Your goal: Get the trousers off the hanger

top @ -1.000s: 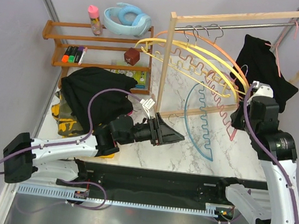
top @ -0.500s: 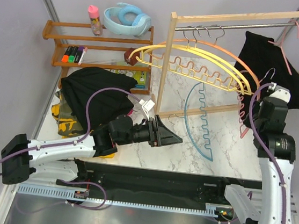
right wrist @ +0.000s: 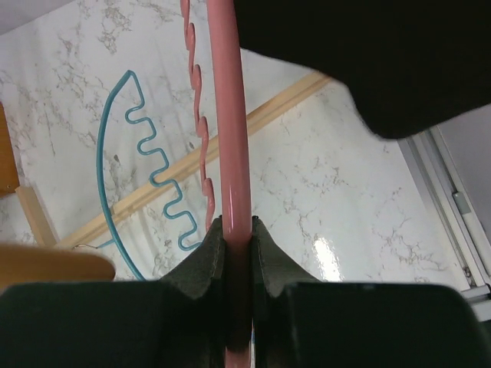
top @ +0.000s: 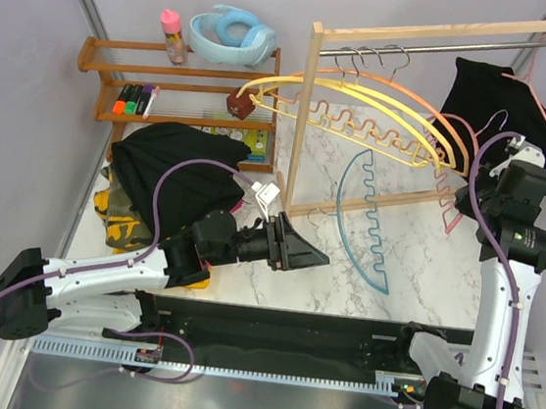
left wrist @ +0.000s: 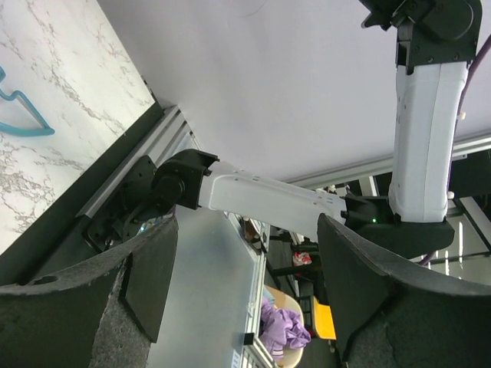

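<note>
The black trousers point(top: 524, 120) hang from the right end of the rail point(top: 449, 45), long side pointing down toward the right gripper point(right wrist: 236, 234), which is clenched on a pink hanger point(right wrist: 229, 115) beside them. The left gripper point(top: 305, 255) is spread open, near a blue hanger point(top: 340, 197).

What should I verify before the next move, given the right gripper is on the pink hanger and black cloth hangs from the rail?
1. Hold of the right gripper on the pink plastic hanger: ok, shut on its bar.
2. Free state of the left gripper: ok, open and empty.
3. The black cloth trousers off the metal rail: not ok, hanging at its right end.
4. Held hanger carries those trousers: cannot tell.
5. The teal wire hanger apart from both grippers: ok, lying on the marble table.
</note>
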### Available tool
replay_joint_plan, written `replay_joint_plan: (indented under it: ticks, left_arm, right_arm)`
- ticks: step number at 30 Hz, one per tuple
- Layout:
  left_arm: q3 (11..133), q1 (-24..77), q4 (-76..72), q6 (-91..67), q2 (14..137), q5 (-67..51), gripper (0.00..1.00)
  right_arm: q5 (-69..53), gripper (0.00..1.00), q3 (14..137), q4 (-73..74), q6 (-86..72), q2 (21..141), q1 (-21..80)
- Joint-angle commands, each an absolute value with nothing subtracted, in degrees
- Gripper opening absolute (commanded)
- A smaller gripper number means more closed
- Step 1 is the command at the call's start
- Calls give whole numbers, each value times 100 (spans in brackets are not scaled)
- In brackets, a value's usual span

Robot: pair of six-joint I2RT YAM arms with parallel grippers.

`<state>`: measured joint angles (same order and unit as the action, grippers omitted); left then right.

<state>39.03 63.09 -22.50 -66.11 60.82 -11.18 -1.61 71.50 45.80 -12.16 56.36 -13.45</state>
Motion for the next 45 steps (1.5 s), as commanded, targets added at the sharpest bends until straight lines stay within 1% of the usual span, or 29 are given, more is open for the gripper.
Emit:
replay_joint_plan:
  ticks: [1, 6, 7, 8, 9, 15, 18, 23, 28, 31, 34, 36, 41, 45]
  left_arm:
    - [3946, 6311, -2312, -6337, 5977, -1406, 79]
    - [3981, 6311, -2294, -6372, 6029, -1616, 79]
    - [4016, 6311, -2259, -6363, 6064, -1643, 79]
    - [4043, 6311, -2233, -6363, 6064, -1670, 79]
    - [4060, 6311, -2224, -6363, 6091, -1722, 79]
    - [4297, 6311, -2224, -6320, 6328, -1924, 79]
    - [4455, 6302, -2259, -6337, 6539, -2065, 79]
    - [4553, 6284, -2259, -6337, 6671, -2162, 79]
    - [4588, 6170, -2233, -6372, 6724, -2259, 79]
    - [4606, 6144, -2215, -6372, 6750, -2285, 79]
    - [4570, 6152, -2267, -6416, 6785, -2259, 79]
    - [4535, 6144, -2268, -6442, 6794, -2268, 78]
    - [4517, 6144, -2268, -6486, 6855, -2382, 78]
    - [4482, 6152, -2259, -6513, 6838, -2434, 78]
  right_arm:
    - [-668, 0, 7401, 3955, -1081, 5538, -1608]
    - [-1194, 0, 7251, 3613, -915, 5467, -1986]
    - [-1387, 0, 7225, 3551, -871, 5510, -2012]
    - [-1911, 0, 7190, 3342, -827, 5502, -2065]
    - [-2073, 0, 7146, 3262, -835, 5493, -2074]
    - [-2618, 0, 7303, 3191, -378, 5493, -2083]
    - [-2786, 0, 7558, 3085, -290, 5729, -2083]
    - [-2461, 0, 8453, 3507, 184, 6257, -2039]
    - [-2452, 1, 8920, 3524, 246, 6469, -2013]
    - [-2207, 0, 9149, 3673, 351, 6530, -1943]
    - [-1847, 0, 8931, 3665, 439, 6399, -1837]
    - [-1697, 0, 8536, 3534, 474, 6171, -1837]
    - [-1609, 0, 7797, 3287, 273, 5854, -1881]
    - [-1643, 0, 7620, 3182, 106, 5801, -2100]
